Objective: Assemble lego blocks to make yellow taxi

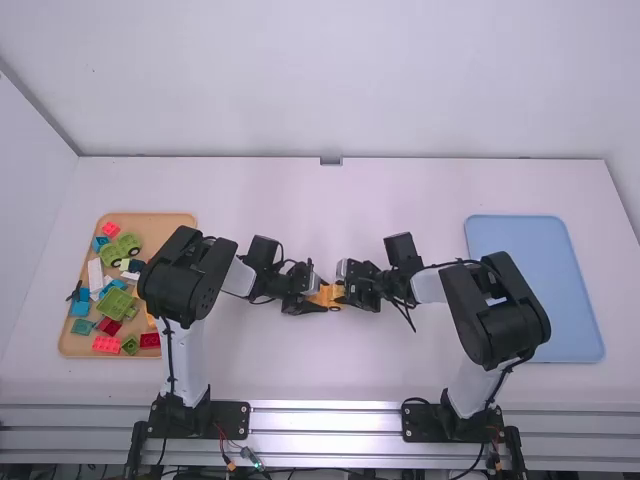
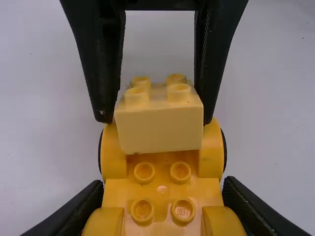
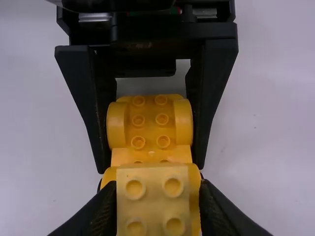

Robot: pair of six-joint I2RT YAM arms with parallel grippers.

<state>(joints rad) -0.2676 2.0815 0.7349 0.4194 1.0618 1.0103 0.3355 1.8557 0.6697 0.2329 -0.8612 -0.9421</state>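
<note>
In the high view, my left gripper (image 1: 316, 298) and my right gripper (image 1: 343, 293) meet over the middle of the table around the orange-yellow wheeled base (image 1: 328, 297). The left wrist view has my left gripper (image 2: 161, 209) shut on the sides of that base (image 2: 162, 164). A pale yellow studded block (image 2: 160, 125) is over the base's far end, between the right gripper's fingers. From the right wrist, my right gripper (image 3: 156, 209) is slightly open around the pale block (image 3: 153, 201), while the base (image 3: 150, 123) lies beyond. Whether block and base touch, I cannot tell.
On the left, a wooden tray (image 1: 150, 230) holds several loose bricks and green wheeled pieces. A light blue tray (image 1: 540, 290) lies on the right side of the white table (image 1: 330, 365).
</note>
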